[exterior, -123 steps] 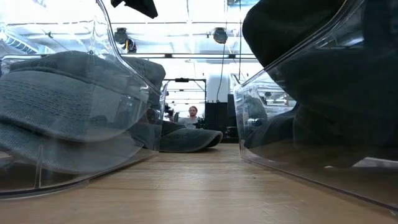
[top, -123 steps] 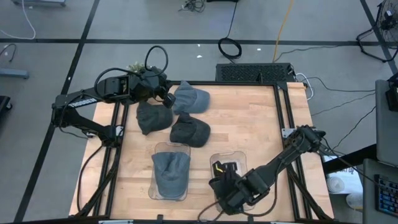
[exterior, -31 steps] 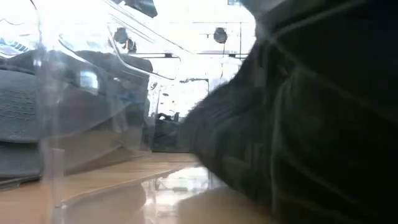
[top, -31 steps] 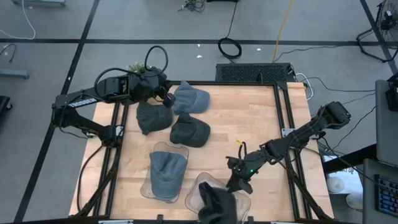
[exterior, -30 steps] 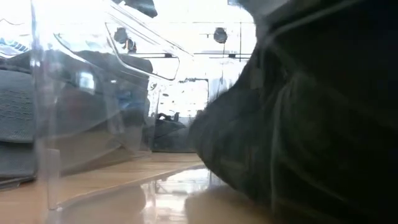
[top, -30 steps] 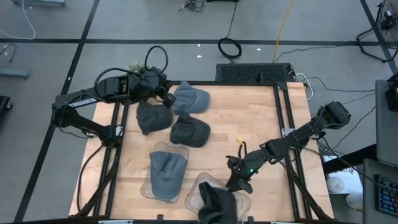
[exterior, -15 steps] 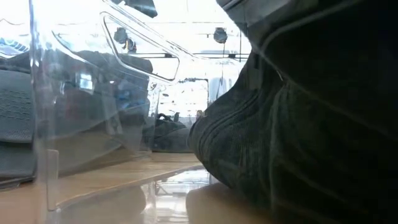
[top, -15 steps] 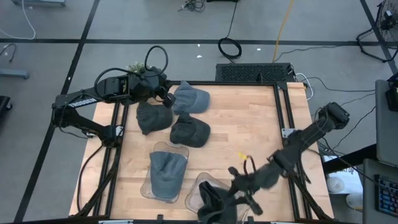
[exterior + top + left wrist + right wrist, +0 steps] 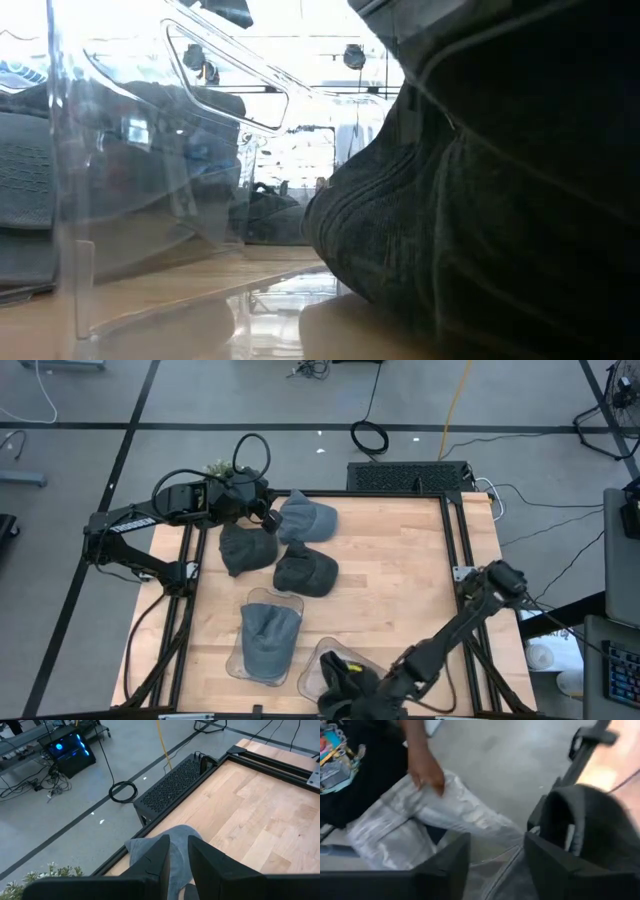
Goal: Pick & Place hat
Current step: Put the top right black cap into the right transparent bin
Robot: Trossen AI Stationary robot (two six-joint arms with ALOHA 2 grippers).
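Right gripper was low at the tabletop's near edge, right of centre, its arm reaching in from the right edge. It sat over the dark hat lying in the right-hand clear holder. In the right wrist view the right gripper had its 2 fingers spread with a wide gap, nothing between them; the dark hat was just ahead of them on 1 side, and the clear holder's rim showed between the fingers. Contact with the hat could not be judged. A person's hand and light trousers showed beyond the table edge.

Left gripper waited at the far-left corner of the tabletop, over the grey-blue hat. In the left wrist view its fingers stood close together with a narrow gap, nothing held; grey-blue hat was beneath them.

2 more dark hats lay near the far-left corner: 1 beside the left edge, 1 just toward centre, touching each other. A grey hat sat in the left-hand clear holder at the near edge, left of centre.

Low view: the dark hat filled the right half, the clear holder wall the left.
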